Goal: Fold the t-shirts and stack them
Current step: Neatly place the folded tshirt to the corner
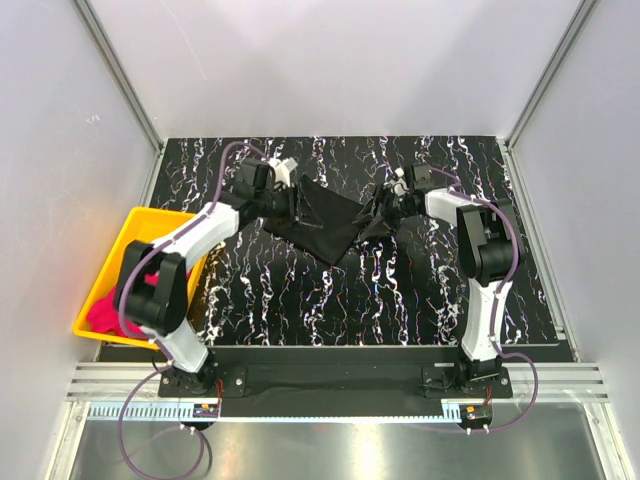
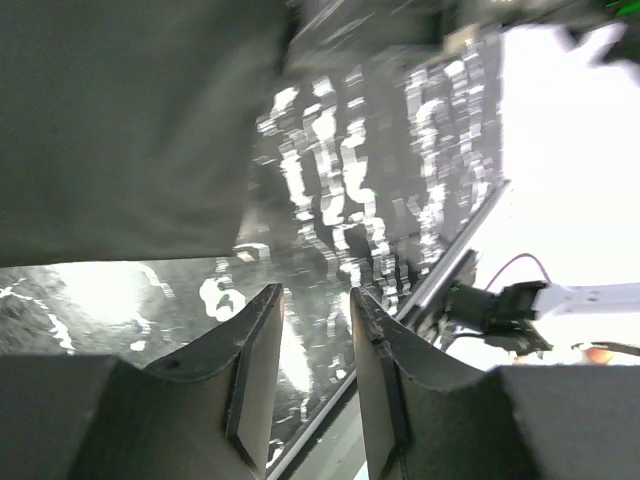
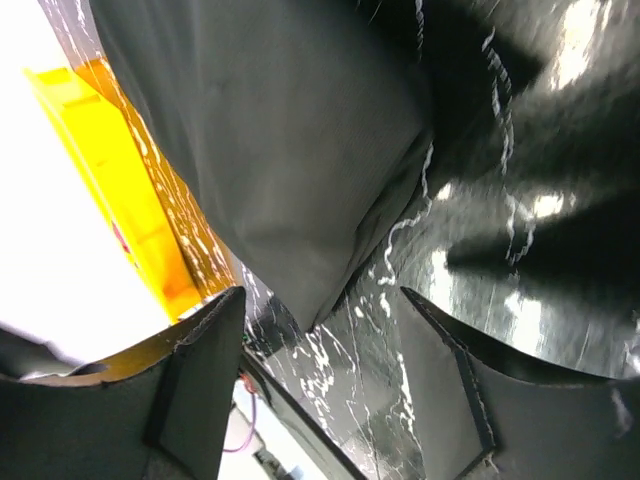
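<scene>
The black t-shirt (image 1: 322, 222) lies bunched on the marbled table. My left gripper (image 1: 292, 203) is in the air above its middle. In the left wrist view the shirt (image 2: 130, 120) fills the upper left, and the left gripper (image 2: 316, 295) is open with only table showing between its jaws. My right gripper (image 1: 380, 212) is at the shirt's right edge. In the right wrist view it (image 3: 320, 295) is wide open and empty, with the shirt (image 3: 280, 130) just beyond the fingertips. The magenta-pink t-shirt (image 1: 105, 315) lies crumpled in the yellow tray.
The yellow plastic tray (image 1: 150, 222) stands at the table's left edge, beside the left arm; it also shows in the right wrist view (image 3: 110, 180). White walls with metal frame posts enclose the back and sides. The black marbled mat (image 1: 330, 300) extends to the black bar that holds the arm bases.
</scene>
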Available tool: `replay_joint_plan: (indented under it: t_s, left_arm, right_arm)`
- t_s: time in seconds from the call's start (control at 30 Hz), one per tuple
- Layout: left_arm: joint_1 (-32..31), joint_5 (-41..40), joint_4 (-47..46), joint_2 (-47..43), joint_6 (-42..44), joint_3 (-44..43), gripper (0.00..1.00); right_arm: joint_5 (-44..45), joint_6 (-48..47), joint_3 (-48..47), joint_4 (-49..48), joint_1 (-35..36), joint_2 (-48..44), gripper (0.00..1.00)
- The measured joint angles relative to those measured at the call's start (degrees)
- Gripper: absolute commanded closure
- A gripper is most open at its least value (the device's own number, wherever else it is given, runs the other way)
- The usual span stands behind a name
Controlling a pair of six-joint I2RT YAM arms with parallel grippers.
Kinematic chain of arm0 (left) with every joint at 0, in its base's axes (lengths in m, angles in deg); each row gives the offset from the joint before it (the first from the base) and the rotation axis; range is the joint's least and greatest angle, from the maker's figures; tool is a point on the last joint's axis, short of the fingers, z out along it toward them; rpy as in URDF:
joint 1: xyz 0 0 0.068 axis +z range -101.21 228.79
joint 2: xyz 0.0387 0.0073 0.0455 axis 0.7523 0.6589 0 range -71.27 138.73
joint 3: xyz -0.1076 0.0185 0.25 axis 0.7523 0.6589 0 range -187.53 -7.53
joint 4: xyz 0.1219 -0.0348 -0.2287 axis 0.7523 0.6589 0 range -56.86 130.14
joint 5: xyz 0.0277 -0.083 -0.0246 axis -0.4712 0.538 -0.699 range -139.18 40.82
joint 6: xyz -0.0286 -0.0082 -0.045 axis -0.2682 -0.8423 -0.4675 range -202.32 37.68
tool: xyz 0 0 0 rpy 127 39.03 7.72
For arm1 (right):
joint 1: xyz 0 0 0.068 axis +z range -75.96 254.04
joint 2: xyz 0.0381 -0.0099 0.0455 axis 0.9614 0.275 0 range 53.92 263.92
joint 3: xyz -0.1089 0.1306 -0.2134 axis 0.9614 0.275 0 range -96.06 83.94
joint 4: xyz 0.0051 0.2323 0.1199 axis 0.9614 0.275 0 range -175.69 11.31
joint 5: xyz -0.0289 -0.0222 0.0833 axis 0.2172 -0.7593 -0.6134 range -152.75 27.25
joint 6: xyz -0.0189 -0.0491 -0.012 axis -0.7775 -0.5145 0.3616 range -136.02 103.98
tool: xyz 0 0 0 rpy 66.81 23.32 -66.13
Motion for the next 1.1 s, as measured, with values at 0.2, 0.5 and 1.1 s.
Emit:
replay_joint_plan:
  t_s: [0.2, 0.5, 1.1]
  left_arm:
    - [0.00, -0.13, -0.31, -10.97, -1.29, 4.74, 0.61]
    - [0.00, -1.11, 2.56, -22.75, -3.13, 17.99, 0.64]
    - [7.08, -1.07, 5.99, -32.20, -2.58, 24.39, 0.65]
  right_arm:
    - [3.08, -2.49, 1.46, -0.48, 0.31, -2.45, 0.31]
    - [6.21, -5.31, -1.66, -0.55, 0.24, 0.33, 0.41]
    - [4.94, -5.33, -6.38, -0.76, 0.09, 5.66, 0.63]
